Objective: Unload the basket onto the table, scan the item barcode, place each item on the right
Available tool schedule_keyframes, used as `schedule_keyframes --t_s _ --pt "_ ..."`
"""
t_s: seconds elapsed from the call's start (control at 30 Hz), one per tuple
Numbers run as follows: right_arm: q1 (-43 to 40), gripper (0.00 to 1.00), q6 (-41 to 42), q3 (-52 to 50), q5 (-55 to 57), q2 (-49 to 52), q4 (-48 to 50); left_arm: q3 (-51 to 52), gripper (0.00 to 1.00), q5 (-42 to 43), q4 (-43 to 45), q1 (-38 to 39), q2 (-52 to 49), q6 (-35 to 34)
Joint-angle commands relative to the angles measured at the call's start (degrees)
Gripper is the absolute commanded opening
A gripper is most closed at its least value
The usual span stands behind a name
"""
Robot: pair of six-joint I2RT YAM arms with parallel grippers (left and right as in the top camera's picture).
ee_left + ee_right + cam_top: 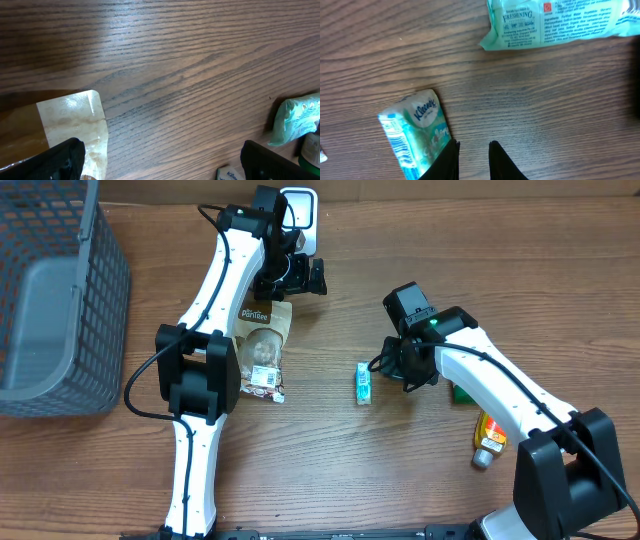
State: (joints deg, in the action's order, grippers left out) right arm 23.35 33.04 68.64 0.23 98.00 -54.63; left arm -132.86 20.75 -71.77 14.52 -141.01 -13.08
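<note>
**Overhead: right hand [402,366] sat nearly closed beside the tissue pack [364,383]**

Your right hand's fingers [449,159] were drawn almost together, with nothing between them. The tissue pack lay flat on the tabletop [330,470], just at that hand's 9 o'clock; you could not tell whether they touched. A green bottle [462,392] lay at its 3 o'clock. Your left hand [166,161] was spread wide and empty at 12 o'clock of the brown pouch [262,340], near a white device [298,208].
</note>
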Motion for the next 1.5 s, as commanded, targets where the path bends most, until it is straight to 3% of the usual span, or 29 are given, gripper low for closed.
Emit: schedule_keyframes --t_s 0.0,1.03,1.47 --pt "0.2 0.18 0.2 -1.0 -0.4 0.1 1.0 -0.5 1.0 -0.4 0.1 0.1 2.7 1.5" --pt "0.5 0.16 0.2 -1.8 -2.1 0.1 1.9 -0.5 1.0 -0.4 0.1 0.1 2.7 1.5" --pt "0.7 0.16 0.2 -6.9 -2.8 0.1 8.3 -0.5 1.0 -0.4 0.1 0.1 2.7 1.5"
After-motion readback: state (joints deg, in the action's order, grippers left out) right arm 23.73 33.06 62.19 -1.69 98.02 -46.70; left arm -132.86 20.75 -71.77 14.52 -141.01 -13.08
